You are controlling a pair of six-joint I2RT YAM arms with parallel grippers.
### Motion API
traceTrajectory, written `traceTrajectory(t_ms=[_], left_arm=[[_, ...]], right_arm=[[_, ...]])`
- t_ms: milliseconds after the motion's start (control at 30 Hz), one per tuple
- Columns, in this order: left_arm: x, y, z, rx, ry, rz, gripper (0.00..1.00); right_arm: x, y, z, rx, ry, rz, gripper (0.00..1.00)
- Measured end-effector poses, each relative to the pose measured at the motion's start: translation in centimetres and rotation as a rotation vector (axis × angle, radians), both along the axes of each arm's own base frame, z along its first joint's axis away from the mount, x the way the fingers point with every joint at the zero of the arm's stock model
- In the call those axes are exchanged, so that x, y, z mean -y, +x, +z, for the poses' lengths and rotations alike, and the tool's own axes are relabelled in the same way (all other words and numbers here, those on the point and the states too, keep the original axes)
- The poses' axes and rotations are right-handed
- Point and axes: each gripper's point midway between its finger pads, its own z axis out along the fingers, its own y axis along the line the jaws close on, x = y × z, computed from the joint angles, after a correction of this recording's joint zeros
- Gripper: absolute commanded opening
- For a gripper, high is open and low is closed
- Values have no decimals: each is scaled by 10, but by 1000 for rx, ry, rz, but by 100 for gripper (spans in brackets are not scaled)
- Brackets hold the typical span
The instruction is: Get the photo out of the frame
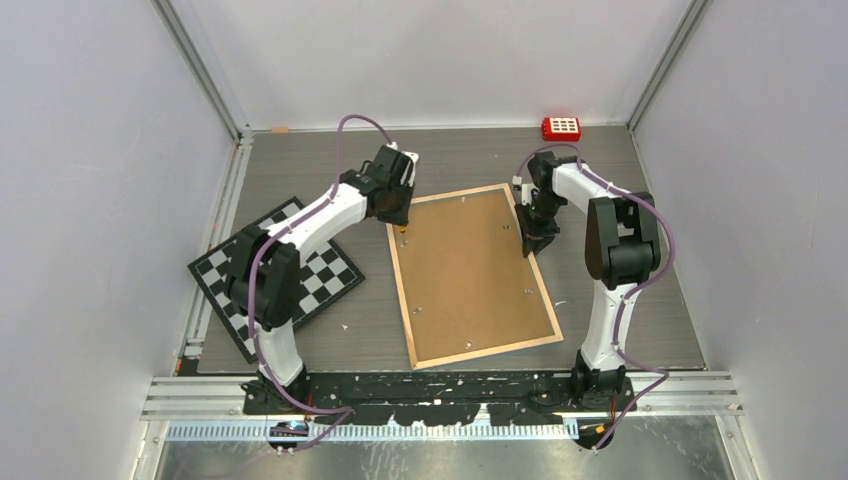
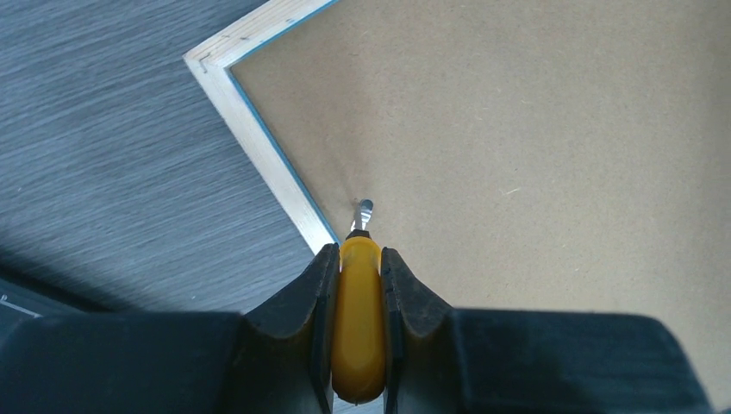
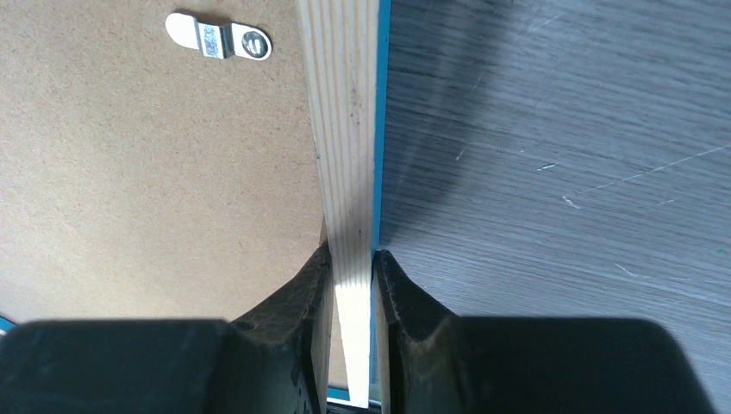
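Note:
The frame (image 1: 470, 275) lies face down in the middle of the table, its brown fibreboard back up, with a light wood edge and thin blue border. The photo is hidden under the back. My left gripper (image 1: 400, 226) is shut on a yellow-handled screwdriver (image 2: 358, 319) at the frame's far left corner; its metal tip (image 2: 362, 213) is at a small metal clip just inside the wood edge (image 2: 259, 147). My right gripper (image 1: 530, 243) is shut on the frame's right wood edge (image 3: 345, 155). A small metal clip (image 3: 219, 38) lies on the back beside that edge.
A black-and-white chequered board (image 1: 275, 275) lies at the left, partly under my left arm. A red block with white squares (image 1: 561, 128) sits at the far right by the back wall. Grey walls close in three sides.

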Motion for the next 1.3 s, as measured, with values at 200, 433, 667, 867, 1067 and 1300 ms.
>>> traceTrajectory(t_ms=[200,433,667,867,1067,1300], left_arm=[[30,-18,1,-45,-100,-122,0],[45,-37,1,-85,-129,-237,0],[27,-13,23,-59,-169,-207,0],[8,0,37,-20,-174,-174,0],[-1,4,49,20,-166,-161,0],[-8,6,50,28,-153,-155,0]], right_arm=[[0,0,0,0,0,0,1],[0,0,0,0,-2,1,1],[4,2,1,-2,-16,41,1],[18,26,3,14,-28,125,0],[38,67,5,100,-43,229,1],[38,94,7,148,-43,399,1]])
